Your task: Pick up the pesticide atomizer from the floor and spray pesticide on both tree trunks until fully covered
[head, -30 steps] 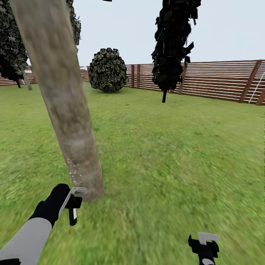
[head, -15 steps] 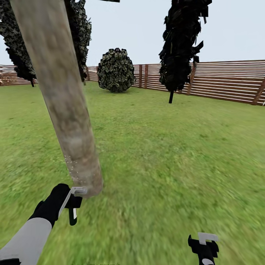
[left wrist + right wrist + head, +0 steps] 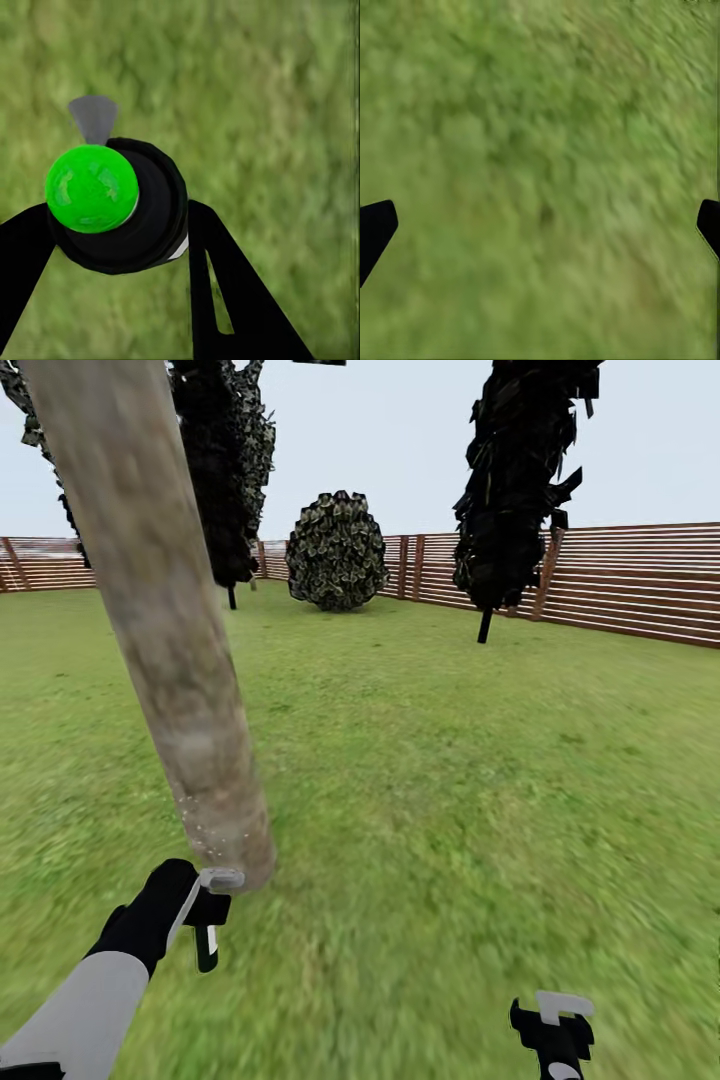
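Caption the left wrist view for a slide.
Left tool grips the black atomizer, green cap up, over grass.

Pale grey-brown mottled tree trunk, speckled white near its base. Black pesticide atomizer with bright green cap. Green lawn; brown slatted fence; black cypress-like trees.
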{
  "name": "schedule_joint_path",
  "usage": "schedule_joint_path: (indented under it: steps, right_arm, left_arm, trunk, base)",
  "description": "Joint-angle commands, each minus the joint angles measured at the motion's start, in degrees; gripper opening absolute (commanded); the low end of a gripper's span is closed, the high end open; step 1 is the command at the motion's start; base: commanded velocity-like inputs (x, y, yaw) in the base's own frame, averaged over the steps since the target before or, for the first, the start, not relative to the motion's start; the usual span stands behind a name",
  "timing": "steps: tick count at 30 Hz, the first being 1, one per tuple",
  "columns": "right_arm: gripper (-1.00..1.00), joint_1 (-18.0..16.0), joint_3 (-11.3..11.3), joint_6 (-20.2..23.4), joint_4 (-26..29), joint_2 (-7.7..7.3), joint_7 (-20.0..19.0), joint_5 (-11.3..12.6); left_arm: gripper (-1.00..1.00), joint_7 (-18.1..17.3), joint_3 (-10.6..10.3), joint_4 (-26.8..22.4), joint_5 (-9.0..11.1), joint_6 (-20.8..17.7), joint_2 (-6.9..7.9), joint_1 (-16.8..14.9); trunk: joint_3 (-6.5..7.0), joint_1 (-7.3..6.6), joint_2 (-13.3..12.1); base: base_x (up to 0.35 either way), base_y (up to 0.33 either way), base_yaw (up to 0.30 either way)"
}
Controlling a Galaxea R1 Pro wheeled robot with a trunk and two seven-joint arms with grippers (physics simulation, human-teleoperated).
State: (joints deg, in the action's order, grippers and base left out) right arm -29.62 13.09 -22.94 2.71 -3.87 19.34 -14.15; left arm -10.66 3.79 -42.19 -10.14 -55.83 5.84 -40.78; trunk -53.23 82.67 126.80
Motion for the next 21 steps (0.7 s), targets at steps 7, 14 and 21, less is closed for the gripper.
schedule_joint_path:
  steps: [7,14,21]
  right_arm:
    - [1.0,0.0,0.0,0.0,0.0,0.0,0.0,0.0]
    - [1.0,0.0,0.0,0.0,0.0,0.0,0.0,0.0]
    - [1.0,0.0,0.0,0.0,0.0,0.05,0.0,0.0]
  left_arm:
    - [-1.0,0.1,2.8,-0.2,-0.2,0.1,-0.11,0.0]
    - [-1.0,0.1,3.8,-0.4,-0.2,0.1,0.03,0.0]
    - [-1.0,0.1,3.9,-0.4,-0.3,0.1,0.11,0.0]
  trunk:
    - [0.0,0.0,0.0]
    - [0.0,0.0,0.0]
    - [0.0,0.0,0.0]
  base:
    - [0.146,-0.258,0.011]
    - [0.026,-0.279,0.268]
    - [0.156,-0.255,0.219]
